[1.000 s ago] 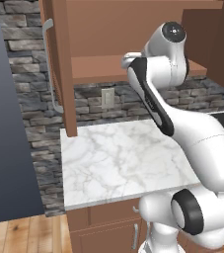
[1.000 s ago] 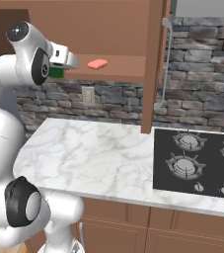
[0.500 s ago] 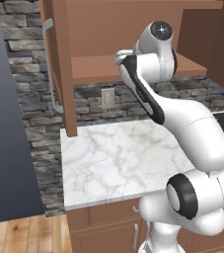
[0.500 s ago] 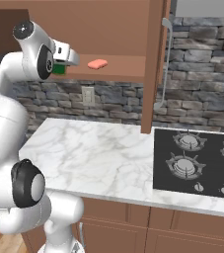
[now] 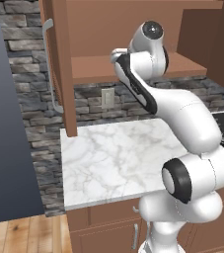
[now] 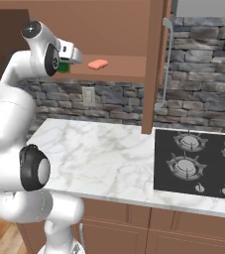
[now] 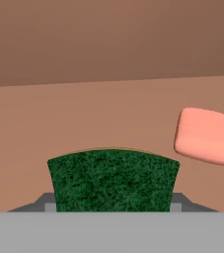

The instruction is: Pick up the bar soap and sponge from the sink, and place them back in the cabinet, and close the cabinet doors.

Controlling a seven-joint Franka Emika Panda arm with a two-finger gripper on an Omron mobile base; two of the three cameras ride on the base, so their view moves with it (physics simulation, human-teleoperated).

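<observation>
— Green sponge (image 7: 113, 180): where is it sitting?
— The fingers (image 7: 112, 203) are pinching it across its long axis, holding it over the cabinet (image 6: 124, 30) shelf (image 7: 84, 123).
— And the bar soap (image 7: 204, 135)?
— It is lying on the shelf, beyond the sponge and to its right, apart from it.
</observation>
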